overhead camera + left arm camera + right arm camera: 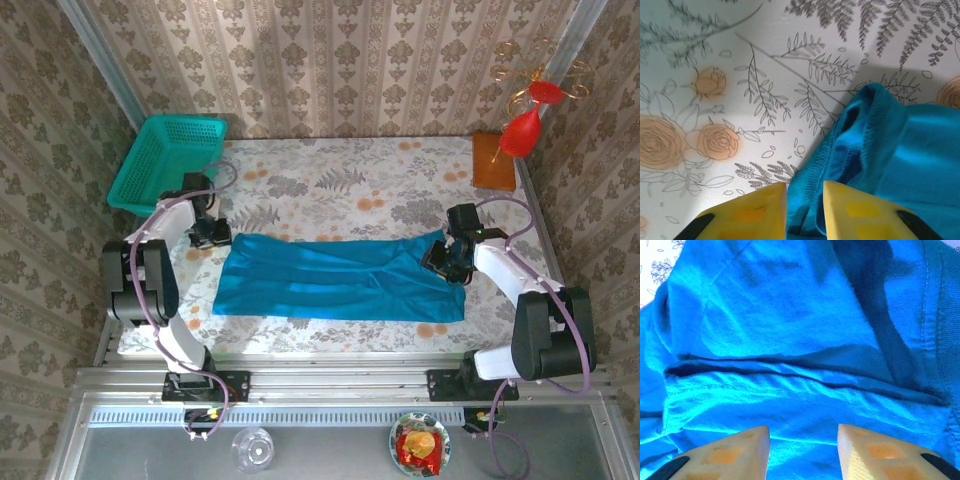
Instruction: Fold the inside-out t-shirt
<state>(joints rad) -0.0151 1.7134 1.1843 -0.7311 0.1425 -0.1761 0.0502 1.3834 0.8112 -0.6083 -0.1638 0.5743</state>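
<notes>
Two claws sit at opposite ends of the inside-out t-shirt [340, 278], which lies as a long blue band on the flowered desk [340, 185], nearer the arms than the teal basket [165, 160] and to its right. The left claw [212, 235] is at the shirt end closest to the basket. Its wrist view shows the yellow fingers [757, 210] drawn close together with the stitched hem running into the narrow gap between them. That pinch is not closed yet. The right claw [445, 262] is at the shirt end farthest from the basket. There the fingers [740, 452] stand partly apart over flat cloth and a raised crease, with nothing bunched between them, so it reads as open and holding nothing. By my judgement the step in hand is taking hold of the band's two end corners on the basket side, ahead of the next fold. The next move calls for the left claw to close on its corner, then the right. Both arms should then lift together and carry that long edge evenly away from the basket, so the cloth does not skew or slip out of the left pinch.
</notes>
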